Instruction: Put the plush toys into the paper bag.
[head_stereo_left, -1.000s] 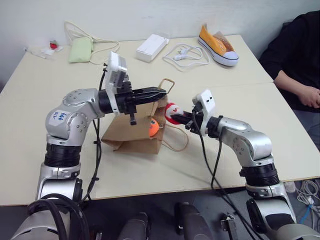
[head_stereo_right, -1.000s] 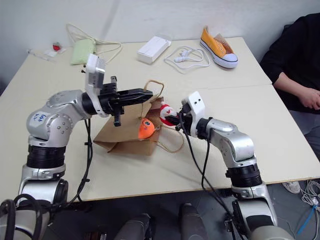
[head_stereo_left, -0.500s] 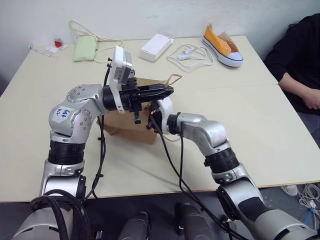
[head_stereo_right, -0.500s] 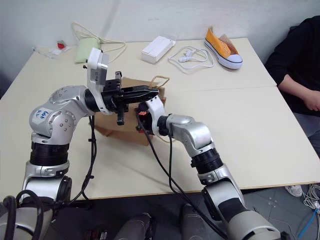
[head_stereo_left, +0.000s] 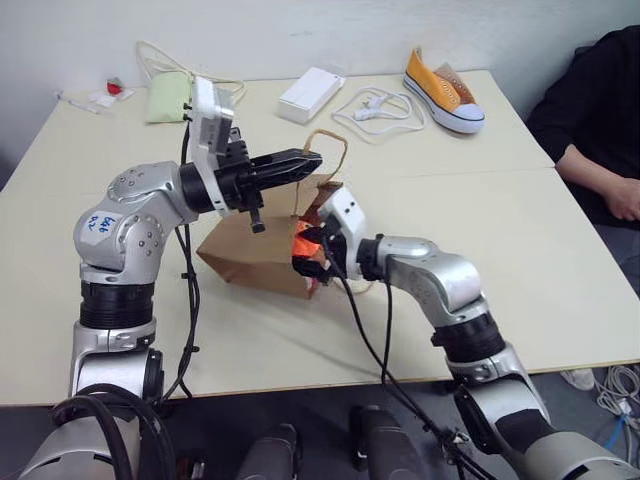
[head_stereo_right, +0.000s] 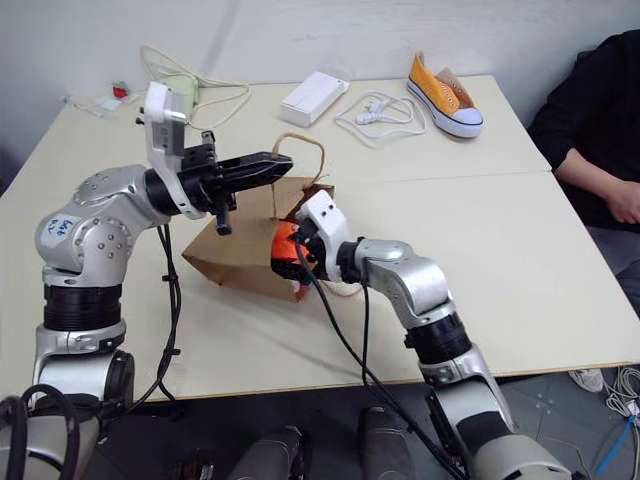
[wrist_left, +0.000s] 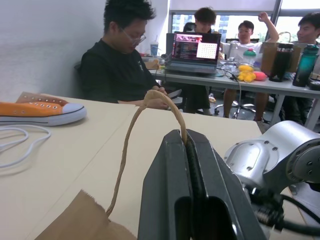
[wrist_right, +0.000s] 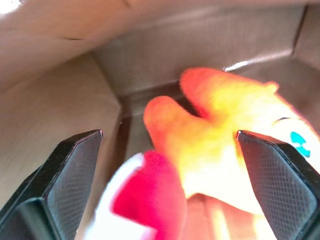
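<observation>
The brown paper bag lies on its side mid-table, its mouth facing my right arm. My left gripper is shut on one twisted paper handle and holds it up above the bag. At the bag's mouth my right gripper reaches in, its fingers spread open. Inside the bag, just past those fingers, lie the orange fish toy with its blue eye and the red-and-white toy. From the head views an orange glow of the fish toy shows at the mouth.
Along the table's far edge lie an orange-and-white sneaker, a white cable, a white box and a pale green pouch with cord. A person in black sits at the right side of the table.
My right gripper carried the red-and-white toy leftward into the bag's mouth and opened, so the toy now lies loose inside. The left gripper still holds the handle.
</observation>
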